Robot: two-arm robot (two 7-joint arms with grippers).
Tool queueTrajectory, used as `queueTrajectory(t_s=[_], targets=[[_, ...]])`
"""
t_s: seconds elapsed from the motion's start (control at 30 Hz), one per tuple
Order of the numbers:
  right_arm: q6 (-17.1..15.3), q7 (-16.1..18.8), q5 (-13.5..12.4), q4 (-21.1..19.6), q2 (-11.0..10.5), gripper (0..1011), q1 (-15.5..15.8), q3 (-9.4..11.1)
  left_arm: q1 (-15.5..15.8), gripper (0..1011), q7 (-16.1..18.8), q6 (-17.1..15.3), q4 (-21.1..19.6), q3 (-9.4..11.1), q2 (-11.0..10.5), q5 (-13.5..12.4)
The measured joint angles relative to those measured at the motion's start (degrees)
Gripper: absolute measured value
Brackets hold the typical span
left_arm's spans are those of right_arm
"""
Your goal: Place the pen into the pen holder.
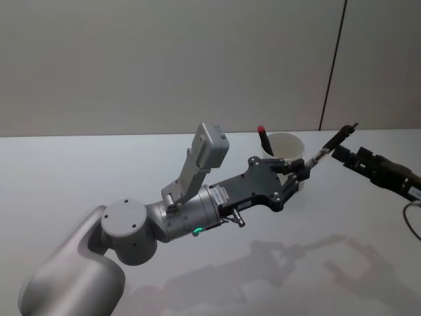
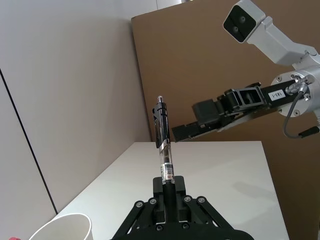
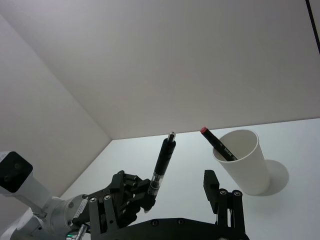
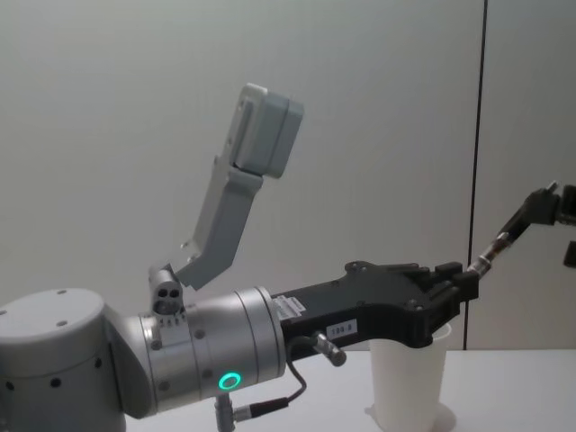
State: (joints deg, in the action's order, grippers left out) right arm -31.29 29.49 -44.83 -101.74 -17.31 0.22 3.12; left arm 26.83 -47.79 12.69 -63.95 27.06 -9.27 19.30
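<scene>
Risk: clip pen is pinched only at its lower end, so it could pivot or slip from the left gripper when tipped toward the cup.
Second risk: its long free end could catch the red-tipped pen or knock the light pen holder over.
Left gripper: clamped on the clip pen; holder just beside it, red-tipped pen leaning inside.
Right gripper: fingers apart, at the clip pen's far end (contact unclear).
Materials: smooth clear barrel, black clip; tapered white paper, rolled rim; matte table.
</scene>
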Motion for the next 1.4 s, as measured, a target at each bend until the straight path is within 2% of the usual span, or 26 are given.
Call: queueTrajectory(t_s=[0.73, 1.0, 1.4], targets=[[0.0, -9.3, -2.2, -0.9, 2.5, 1002, -1.9, -2.8, 0.0, 138, 0.0, 0.0, 0.0, 0.0, 0.0, 0.0], [-0.4, -12.1, -3.8, -0.6, 3.1, 1002, -2.3, -3.5, 0.0, 137, 0.0, 0.0, 0.0, 0.0, 0.0, 0.0], [-0.8, -14.5, -7.0, 0.5, 3.6, 1001, -2.7, -4.0, 0.0, 137, 0.0, 0.0, 0.0, 0.0, 0.0, 0.0]])
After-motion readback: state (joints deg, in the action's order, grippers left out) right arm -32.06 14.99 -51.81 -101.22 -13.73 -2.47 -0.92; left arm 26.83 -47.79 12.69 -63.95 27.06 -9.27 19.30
